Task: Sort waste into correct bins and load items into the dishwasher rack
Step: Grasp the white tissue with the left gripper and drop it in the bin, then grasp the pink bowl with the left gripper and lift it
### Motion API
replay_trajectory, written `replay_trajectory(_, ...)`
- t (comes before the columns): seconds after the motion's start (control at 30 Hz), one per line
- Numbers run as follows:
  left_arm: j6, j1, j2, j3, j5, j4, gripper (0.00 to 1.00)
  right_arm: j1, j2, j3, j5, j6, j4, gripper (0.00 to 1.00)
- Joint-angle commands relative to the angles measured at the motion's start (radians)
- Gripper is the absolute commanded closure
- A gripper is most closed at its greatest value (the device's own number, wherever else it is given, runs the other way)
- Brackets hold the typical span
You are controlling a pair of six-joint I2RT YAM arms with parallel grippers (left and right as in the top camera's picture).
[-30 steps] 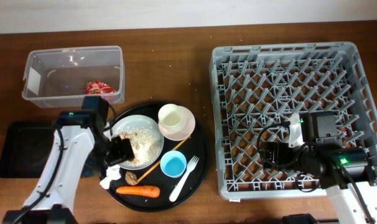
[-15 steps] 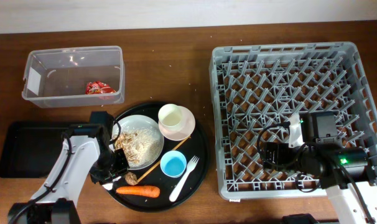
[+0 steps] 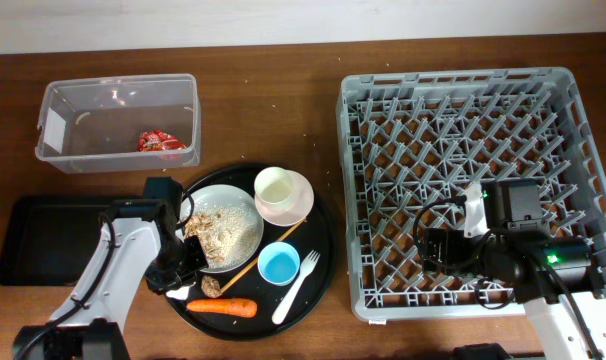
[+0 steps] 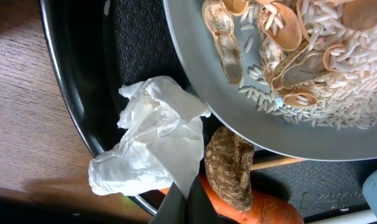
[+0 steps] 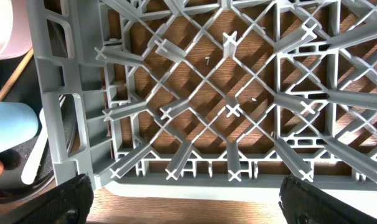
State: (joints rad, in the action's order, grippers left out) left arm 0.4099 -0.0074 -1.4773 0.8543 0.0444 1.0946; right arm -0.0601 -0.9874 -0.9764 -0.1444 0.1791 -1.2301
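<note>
In the left wrist view my left gripper (image 4: 187, 199) is shut on a corner of the crumpled white tissue (image 4: 148, 152), at the left rim of the round black tray (image 4: 70, 106). Beside it lie a brown lump (image 4: 231, 167) and the orange carrot (image 4: 263, 208). The white plate (image 4: 238, 115) above holds nut shells (image 4: 282, 53) and white rice. From overhead, the left gripper (image 3: 180, 283) is at the tray's front left. The red wrapper (image 3: 160, 142) lies in the clear tub (image 3: 118, 122). My right gripper (image 5: 198, 205) stands open above the grey dishwasher rack (image 5: 83, 124), at its front left.
The shallow black tray (image 3: 38, 240) sits at the far left. On the round tray are a cream-pink bowl (image 3: 301, 205) with a white cup (image 3: 275, 186) in it, a light-blue cup (image 3: 279, 264), a white fork (image 3: 295, 285) and a thin wooden stick (image 3: 268, 250).
My left arm moved from over the plate to the tray's front-left rim, and its gripper went from open to shut on the tissue. The right arm has not moved.
</note>
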Motion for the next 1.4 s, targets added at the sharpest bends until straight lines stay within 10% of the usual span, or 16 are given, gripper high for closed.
replay_trajectory(0.0,0.001,-0.003,0.001,0.03,-0.008,0.039,1.0,-0.005,0.003,-0.013,-0.002,-0.006,-0.001,0.02)
replay_trajectory(0.2,-0.048,-0.003,0.0,0.439,-0.032,0.156,1.0,-0.005,0.003,-0.013,-0.002,-0.006,-0.001,0.02)
replay_trajectory(0.53,-0.048,-0.003,-0.164,0.554,-0.147,-0.517,0.99,-0.005,0.003,-0.013,-0.002,-0.006,-0.001,0.02)
replay_trajectory(0.6,-0.048,-0.003,-0.225,0.554,-0.146,-0.572,0.56,-0.005,0.003,-0.013,-0.002,-0.006,-0.002,0.02)
replay_trajectory(0.67,-0.048,-0.003,-0.252,0.554,-0.146,-0.578,0.38,-0.005,0.003,-0.013,-0.002,-0.006,-0.004,0.02)
replay_trajectory(1.0,-0.055,-0.004,-0.143,0.555,0.106,-0.169,0.49,-0.005,0.003,-0.013,-0.002,-0.006,-0.004,0.02)
replay_trajectory(1.37,-0.089,-0.215,-0.272,0.53,0.174,-0.203,0.5,-0.005,0.003,-0.013,-0.002,-0.006,-0.005,0.02)
